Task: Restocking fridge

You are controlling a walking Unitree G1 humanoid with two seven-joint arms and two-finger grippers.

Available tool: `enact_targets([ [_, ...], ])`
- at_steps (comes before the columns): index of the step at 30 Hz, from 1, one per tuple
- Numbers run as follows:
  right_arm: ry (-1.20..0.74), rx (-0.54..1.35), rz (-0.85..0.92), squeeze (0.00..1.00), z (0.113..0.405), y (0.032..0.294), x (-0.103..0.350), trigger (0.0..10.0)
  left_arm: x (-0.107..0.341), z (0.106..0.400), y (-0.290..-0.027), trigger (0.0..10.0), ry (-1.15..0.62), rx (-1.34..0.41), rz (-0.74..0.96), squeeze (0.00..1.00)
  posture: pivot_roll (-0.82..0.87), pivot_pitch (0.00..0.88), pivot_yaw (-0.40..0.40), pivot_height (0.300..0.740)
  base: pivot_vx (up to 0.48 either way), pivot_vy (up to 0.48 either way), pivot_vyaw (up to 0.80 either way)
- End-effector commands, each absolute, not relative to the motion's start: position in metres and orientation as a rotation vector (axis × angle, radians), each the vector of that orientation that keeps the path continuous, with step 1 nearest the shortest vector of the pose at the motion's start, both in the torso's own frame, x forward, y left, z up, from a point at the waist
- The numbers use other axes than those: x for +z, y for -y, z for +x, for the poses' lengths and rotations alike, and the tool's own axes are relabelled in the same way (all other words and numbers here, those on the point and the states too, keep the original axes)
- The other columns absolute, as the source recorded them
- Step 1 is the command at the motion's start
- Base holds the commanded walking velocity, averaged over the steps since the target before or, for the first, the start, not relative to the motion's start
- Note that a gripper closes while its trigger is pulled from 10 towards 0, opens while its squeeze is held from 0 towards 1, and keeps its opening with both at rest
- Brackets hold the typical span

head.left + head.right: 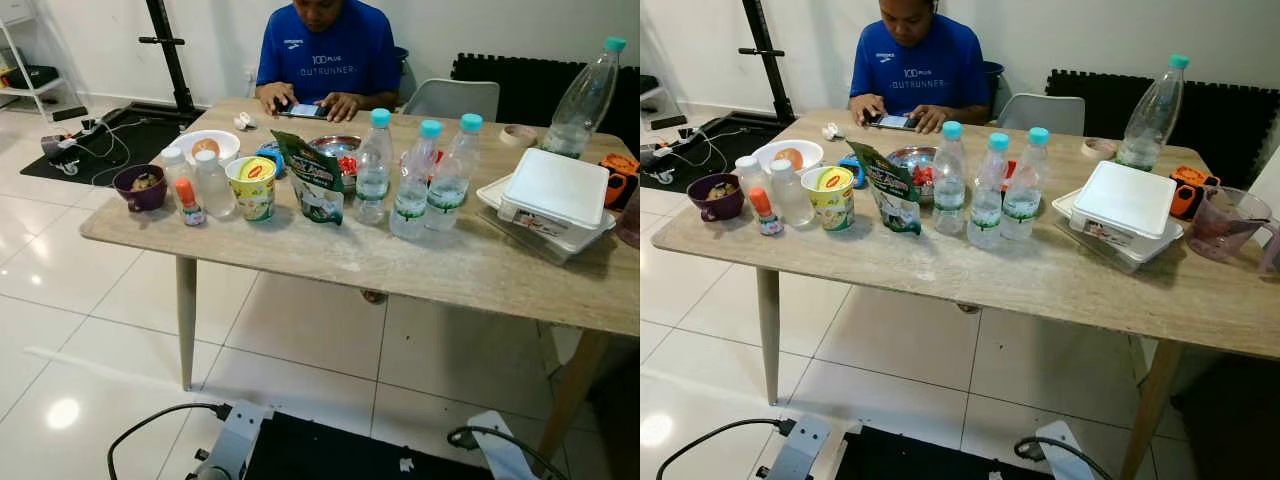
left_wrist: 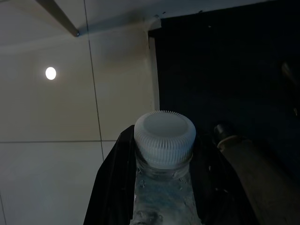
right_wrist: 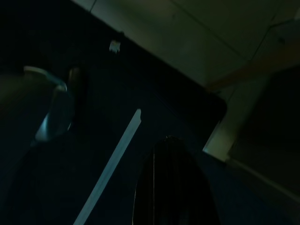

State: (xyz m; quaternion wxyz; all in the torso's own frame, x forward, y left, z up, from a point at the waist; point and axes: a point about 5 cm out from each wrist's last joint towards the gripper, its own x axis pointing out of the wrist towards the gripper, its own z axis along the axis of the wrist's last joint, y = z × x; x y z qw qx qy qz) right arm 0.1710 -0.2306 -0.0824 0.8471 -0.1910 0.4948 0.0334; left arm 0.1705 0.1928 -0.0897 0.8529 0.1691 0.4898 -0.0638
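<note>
While hanging low, the left gripper (image 2: 161, 197) pinches a white-capped bottle (image 2: 164, 154) between its fingers.

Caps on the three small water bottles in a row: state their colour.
Teal, on all three water bottles; the right eye view shows them best.

On the blue shirt (image 1: 327, 50) of the person sitting behind the table we can read "100PLUS" and below it "OUTRUNNER" in white letters; a small white logo stands on the chest at one side, but it is too small to read; the yellow cup (image 1: 252, 187) has a red and yellow sign on its lid, which we cannot read surely; the green pouch (image 1: 314, 177) and the labels of the three water bottles (image 1: 413, 180) carry print too small for us.
</note>
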Motion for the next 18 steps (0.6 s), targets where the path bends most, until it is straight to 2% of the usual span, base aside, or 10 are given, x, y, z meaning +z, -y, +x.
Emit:
enact_targets([
  [1,-1.046,0.043,-0.38,0.0,0.171,0.234,-0.081,10.0,-0.091,0.168,-0.195,10.0,-1.045,-0.113,0.339,0.0,-0.06,0.0,-0.021,0.74,0.0,0.0,0.0],
  [3,-1.059,0.054,-0.39,0.0,0.166,0.235,-0.083,10.0,-0.092,0.163,-0.196,10.0,-1.051,-0.075,0.286,0.0,-0.05,0.0,-0.028,0.74,0.0,0.0,0.0],
  [13,-1.075,0.04,-0.376,0.0,0.163,0.234,-0.085,10.0,-0.1,0.144,-0.196,10.0,-1.113,-0.118,0.322,0.0,-0.05,0.0,-0.021,0.74,0.0,0.0,0.0],
  [18,-1.101,0.057,-0.378,0.0,0.158,0.232,-0.088,10.0,-0.099,0.147,-0.199,10.0,-1.106,-0.108,0.315,0.0,-0.04,0.0,-0.023,0.74,0.0,0.0,-0.69],
])
